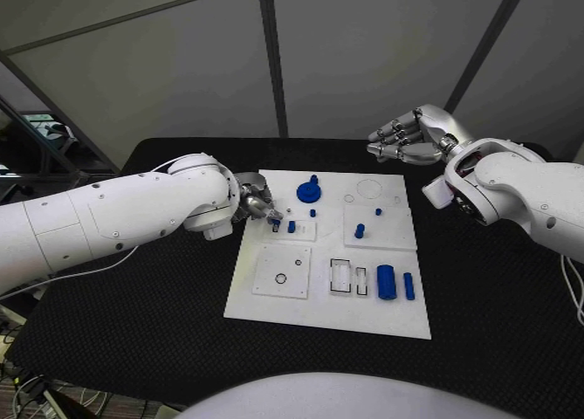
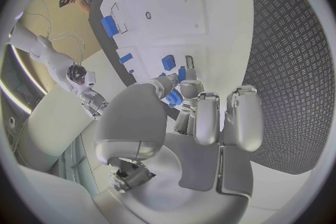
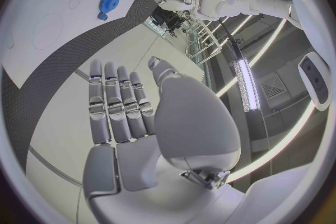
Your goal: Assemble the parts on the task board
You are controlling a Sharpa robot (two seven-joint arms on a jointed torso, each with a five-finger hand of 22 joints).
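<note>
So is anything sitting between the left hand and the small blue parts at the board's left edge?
Nothing visible. The left hand is already at the task board's left edge; the left wrist view shows its fingertips touching a small blue part. The right hand is raised off the board, holding nothing.

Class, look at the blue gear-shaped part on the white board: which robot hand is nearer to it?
Left. The left robot hand is at the white board's left edge, just beside the blue gear-shaped part. The right robot hand hangs beyond the board's far right corner, farther off.
</note>
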